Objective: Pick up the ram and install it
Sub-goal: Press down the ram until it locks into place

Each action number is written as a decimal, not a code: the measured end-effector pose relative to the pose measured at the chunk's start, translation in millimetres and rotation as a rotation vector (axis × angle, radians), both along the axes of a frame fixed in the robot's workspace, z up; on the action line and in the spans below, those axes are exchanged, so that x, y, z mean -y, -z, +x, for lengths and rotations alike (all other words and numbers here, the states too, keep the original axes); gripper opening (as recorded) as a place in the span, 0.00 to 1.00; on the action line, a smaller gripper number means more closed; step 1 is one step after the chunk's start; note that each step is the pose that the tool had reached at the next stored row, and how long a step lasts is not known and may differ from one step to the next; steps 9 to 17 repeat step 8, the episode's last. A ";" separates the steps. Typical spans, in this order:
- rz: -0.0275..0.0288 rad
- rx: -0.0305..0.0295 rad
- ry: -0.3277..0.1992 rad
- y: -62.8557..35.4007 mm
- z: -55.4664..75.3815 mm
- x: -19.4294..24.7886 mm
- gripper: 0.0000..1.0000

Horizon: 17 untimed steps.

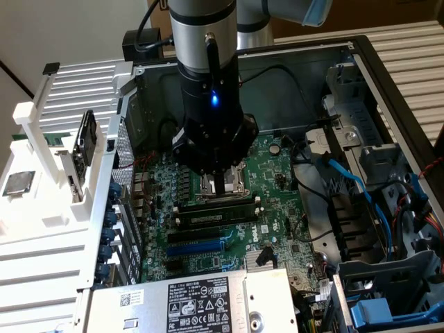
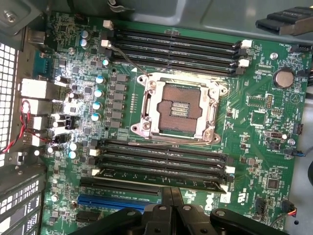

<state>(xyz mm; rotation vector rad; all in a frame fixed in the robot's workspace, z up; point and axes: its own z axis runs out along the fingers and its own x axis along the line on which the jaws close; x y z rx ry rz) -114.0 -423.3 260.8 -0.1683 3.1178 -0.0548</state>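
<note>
Where slotted: ram, dark, long.

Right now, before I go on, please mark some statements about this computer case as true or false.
1. A ram stick sits in a slot on the motherboard. True.
2. The claw hangs over the power supply. False: it hangs over the motherboard, near the processor socket and the memory slots.
3. The motherboard is blue. False: it is green.
4. No cooler stands on the processor socket. True.
5. A square silver processor chip lies on the white rack outside the case. True.
</note>
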 end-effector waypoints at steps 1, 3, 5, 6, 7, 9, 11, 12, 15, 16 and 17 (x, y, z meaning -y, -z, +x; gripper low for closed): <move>-0.0003 -0.0001 0.000 0.0 0.0 -0.3 0.10; -0.0004 -0.0001 0.000 0.0 0.0 -0.2 0.10; -0.0004 -0.0001 0.000 0.0 0.0 -0.3 0.10; -0.0004 -0.0001 0.000 0.0 0.0 -0.3 0.10; -0.0003 0.0000 0.000 0.0 0.0 -0.3 0.10; -0.0004 0.0000 0.000 0.0 0.0 -0.3 0.10; -0.0004 0.0000 0.000 0.0 0.0 -0.3 0.10; -0.0004 0.0000 0.000 0.0 0.0 -0.3 0.10; -0.0004 0.0000 0.000 0.0 0.0 -0.3 0.10; -0.0004 0.0000 0.000 0.0 0.0 -0.3 0.10; -0.0004 0.0000 0.000 0.0 0.0 -0.3 0.10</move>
